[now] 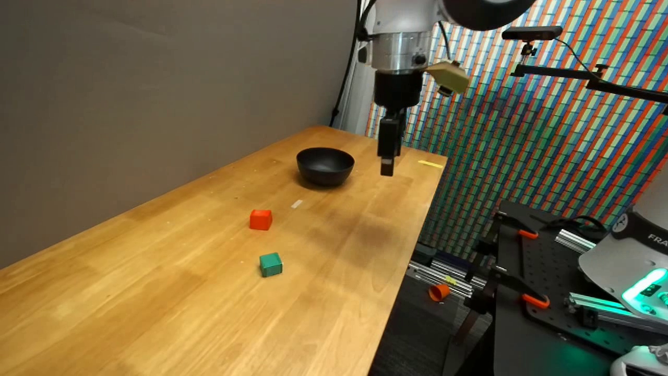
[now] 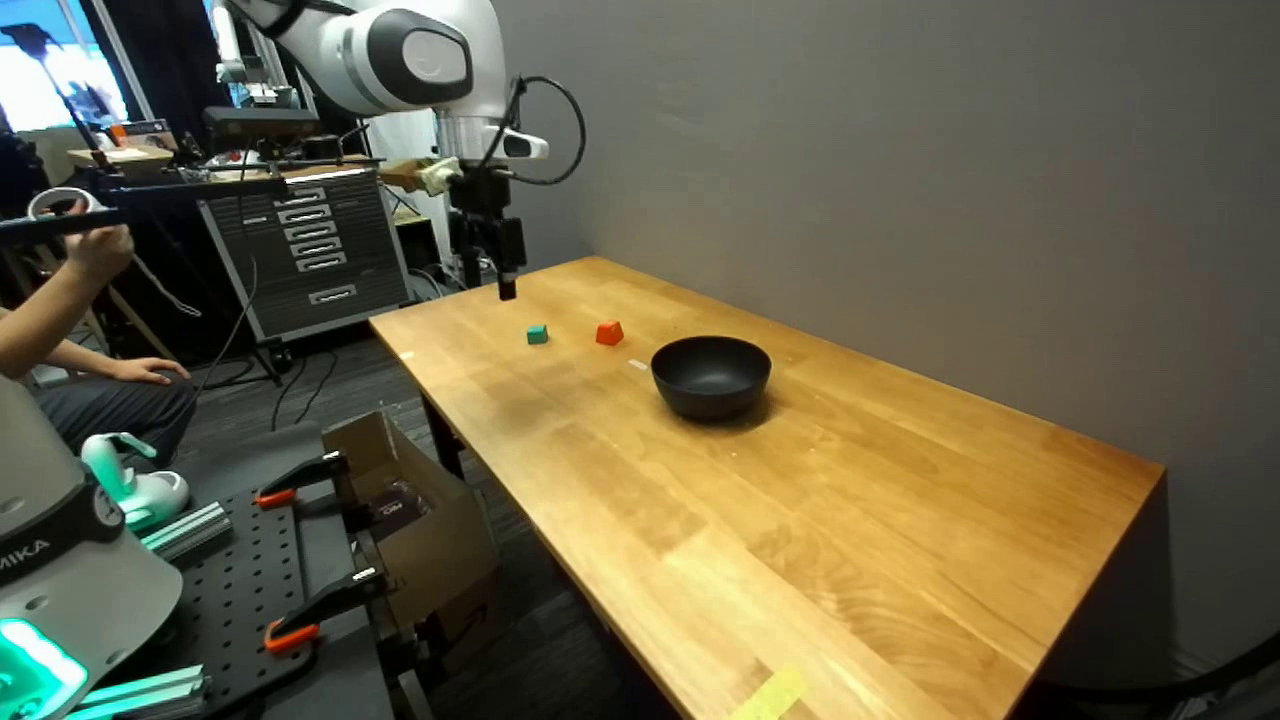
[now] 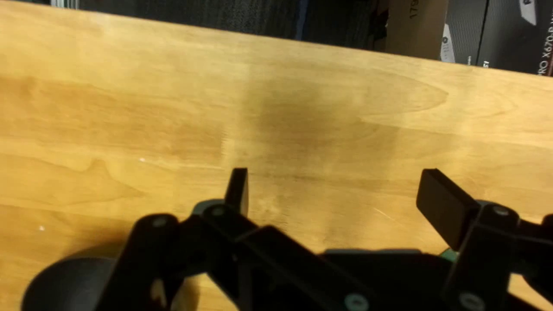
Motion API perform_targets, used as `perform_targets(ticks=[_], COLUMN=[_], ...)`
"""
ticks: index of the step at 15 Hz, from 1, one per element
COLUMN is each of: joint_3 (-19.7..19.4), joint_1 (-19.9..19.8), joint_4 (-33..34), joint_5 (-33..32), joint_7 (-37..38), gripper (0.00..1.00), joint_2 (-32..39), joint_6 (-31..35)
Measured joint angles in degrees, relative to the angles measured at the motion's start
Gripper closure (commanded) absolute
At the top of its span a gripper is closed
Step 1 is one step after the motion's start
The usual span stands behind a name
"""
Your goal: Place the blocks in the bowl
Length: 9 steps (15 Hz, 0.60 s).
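The red block (image 1: 261, 220) and the green block (image 1: 271, 265) sit apart on the wooden table. Both also show in an exterior view as the red block (image 2: 609, 333) and the green block (image 2: 537, 334). The black bowl (image 1: 326, 178) stands upright on the table, nearer the wall, and also shows in an exterior view (image 2: 705, 402). No block shows in it. My gripper (image 1: 391, 161) is open and empty, high above the table. In the wrist view its fingers (image 3: 332, 190) are wide apart over bare wood. There the bowl (image 3: 69, 283) is partly covered, a green sliver (image 3: 450, 254) shows, and the red block is hidden.
A grey wall (image 1: 182, 99) runs along the table's long side. The table (image 2: 850, 530) bears a yellow tape strip (image 2: 772, 695) and a small white scrap (image 1: 296, 203). The robot's base platform (image 1: 569, 282) stands across a gap. A cardboard box (image 2: 440, 560) is below.
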Motion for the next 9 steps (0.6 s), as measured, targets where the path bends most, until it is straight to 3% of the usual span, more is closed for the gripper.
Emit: perform_targets(ticks=[9], joint_3=[-3.1], joint_1=[3.7], joint_4=[28.0], joint_5=[-4.5], joint_7=[-9.1], gripper=[0.00], joint_2=[30.1], joint_6=[1.0])
